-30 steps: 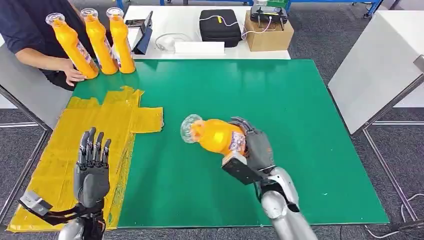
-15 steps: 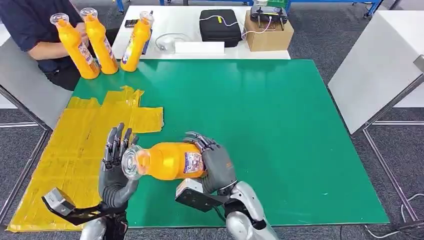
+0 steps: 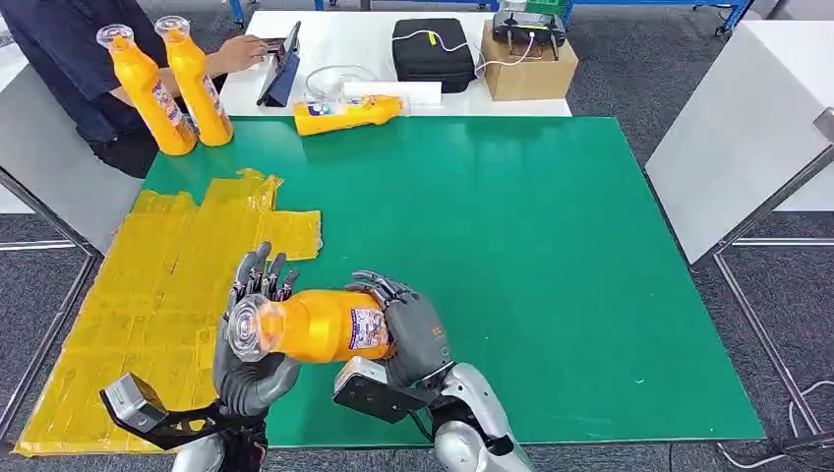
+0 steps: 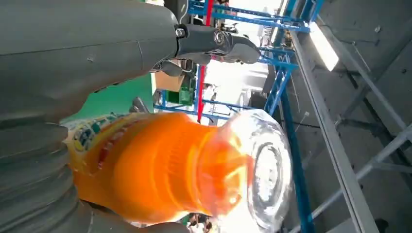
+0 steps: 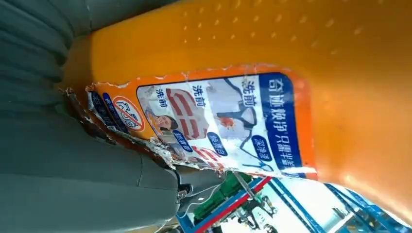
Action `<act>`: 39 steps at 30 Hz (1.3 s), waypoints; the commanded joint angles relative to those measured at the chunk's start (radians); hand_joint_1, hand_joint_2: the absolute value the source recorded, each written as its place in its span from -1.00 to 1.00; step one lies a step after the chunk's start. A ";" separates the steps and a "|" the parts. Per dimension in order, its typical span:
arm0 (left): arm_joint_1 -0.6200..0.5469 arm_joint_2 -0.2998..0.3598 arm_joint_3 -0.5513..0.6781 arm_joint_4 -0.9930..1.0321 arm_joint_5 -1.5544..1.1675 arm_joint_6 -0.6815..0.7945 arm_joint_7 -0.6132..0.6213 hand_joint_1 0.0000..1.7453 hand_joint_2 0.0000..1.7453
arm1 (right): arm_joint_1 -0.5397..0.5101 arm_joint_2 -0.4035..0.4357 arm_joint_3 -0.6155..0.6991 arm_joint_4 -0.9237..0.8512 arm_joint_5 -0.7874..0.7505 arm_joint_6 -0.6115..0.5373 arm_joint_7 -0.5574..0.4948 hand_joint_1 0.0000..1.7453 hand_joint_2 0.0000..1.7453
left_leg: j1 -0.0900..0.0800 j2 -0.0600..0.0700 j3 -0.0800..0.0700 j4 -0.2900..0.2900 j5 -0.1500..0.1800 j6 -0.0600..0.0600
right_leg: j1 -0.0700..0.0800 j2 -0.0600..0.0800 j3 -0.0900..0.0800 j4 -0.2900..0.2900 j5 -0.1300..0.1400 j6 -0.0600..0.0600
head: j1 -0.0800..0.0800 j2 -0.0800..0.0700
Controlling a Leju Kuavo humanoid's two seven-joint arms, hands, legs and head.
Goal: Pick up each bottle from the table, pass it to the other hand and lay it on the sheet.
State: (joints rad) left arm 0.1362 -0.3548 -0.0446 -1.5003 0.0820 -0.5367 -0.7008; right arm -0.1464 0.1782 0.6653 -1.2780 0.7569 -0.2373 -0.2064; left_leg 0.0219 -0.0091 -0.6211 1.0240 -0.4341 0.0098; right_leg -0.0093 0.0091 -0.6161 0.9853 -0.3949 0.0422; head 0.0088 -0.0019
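**Bottle carried across to meet the left hand**

Since the earlier frames the right hand (image 3: 413, 329) has swung the bottle (image 3: 315, 326) toward nine o'clock; its cap now lies against the left hand (image 3: 251, 349), near the yellow sheet (image 3: 167, 285) on the green bench (image 3: 511, 246).

Head view: right fingers grasp the base. Another bottle (image 3: 346, 113) lies at twelve o'clock.

Left wrist view: the left hand's fingers stretch out beside the bottle; they do not grip it.

Right wrist view: the fingers clasp the label (image 5: 218, 126).

bottle (image 3: 315, 326) between hands, sheet (image 3: 167, 285) left
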 commanded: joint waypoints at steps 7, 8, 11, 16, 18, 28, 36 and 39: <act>-0.012 0.037 -0.027 0.013 0.001 -0.007 0.003 -1.00 1.00 | -0.035 -0.030 -0.011 0.070 -0.006 0.007 0.003 1.00 1.00 | -0.001 0.001 0.006 -0.002 -0.001 0.001 | 0.000 -0.001 0.005 -0.001 -0.001 -0.001 | 0.000 0.000; -0.013 0.038 -0.026 0.016 0.002 -0.006 0.003 -1.00 1.00 | -0.034 -0.029 -0.011 0.075 -0.007 0.008 0.003 1.00 1.00 | -0.001 0.001 0.007 -0.002 -0.001 0.001 | -0.001 0.000 0.006 -0.001 -0.001 -0.002 | 0.000 0.000; -0.017 0.041 -0.029 0.024 -0.002 -0.003 0.003 -1.00 1.00 | -0.037 -0.020 0.002 0.092 0.004 0.018 0.001 1.00 1.00 | -0.001 0.001 0.004 -0.002 0.000 0.001 | 0.000 0.000 0.004 -0.001 -0.001 -0.001 | 0.000 0.000; -0.021 0.051 -0.046 0.031 -0.022 0.004 0.003 -1.00 1.00 | -0.042 -0.011 0.029 0.107 0.024 0.028 0.005 1.00 1.00 | -0.001 0.001 0.003 -0.002 0.000 0.000 | 0.000 0.000 0.003 -0.001 0.000 -0.001 | 0.000 0.000; -0.024 0.056 -0.054 0.039 -0.032 0.008 0.003 -1.00 1.00 | -0.045 -0.009 0.034 0.113 0.026 0.031 0.006 1.00 1.00 | 0.000 0.001 0.004 -0.002 0.000 0.000 | 0.000 0.000 0.003 -0.001 0.000 -0.001 | 0.000 0.000; -0.037 0.114 -0.164 0.052 -0.150 0.141 0.003 1.00 1.00 | -0.056 0.001 0.065 0.120 0.040 0.040 0.007 1.00 1.00 | 0.000 0.001 0.003 -0.002 0.000 0.000 | 0.000 0.000 0.003 -0.001 0.000 -0.001 | 0.000 0.000; -0.035 0.123 -0.175 0.047 -0.127 0.145 0.003 1.00 1.00 | -0.051 -0.003 0.077 0.123 0.045 0.042 0.010 1.00 1.00 | -0.001 0.001 0.005 -0.002 -0.001 0.001 | 0.000 0.000 0.004 -0.001 -0.001 -0.001 | 0.000 0.000; -0.035 0.123 -0.174 0.048 -0.124 0.142 0.003 1.00 1.00 | -0.050 -0.003 0.076 0.126 0.045 0.041 0.010 1.00 1.00 | -0.001 0.001 0.004 -0.002 -0.001 0.001 | 0.000 0.000 0.003 -0.001 -0.001 -0.001 | 0.000 0.000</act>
State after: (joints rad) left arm 0.1296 -0.2918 -0.1659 -1.5000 -0.0484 -0.3868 -0.7015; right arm -0.1546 0.1888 0.6893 -1.2184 0.7992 -0.2003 -0.1984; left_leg 0.0219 -0.0091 -0.6211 1.0240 -0.4341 0.0098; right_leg -0.0092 0.0091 -0.6162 0.9854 -0.3949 0.0421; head 0.0092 -0.0019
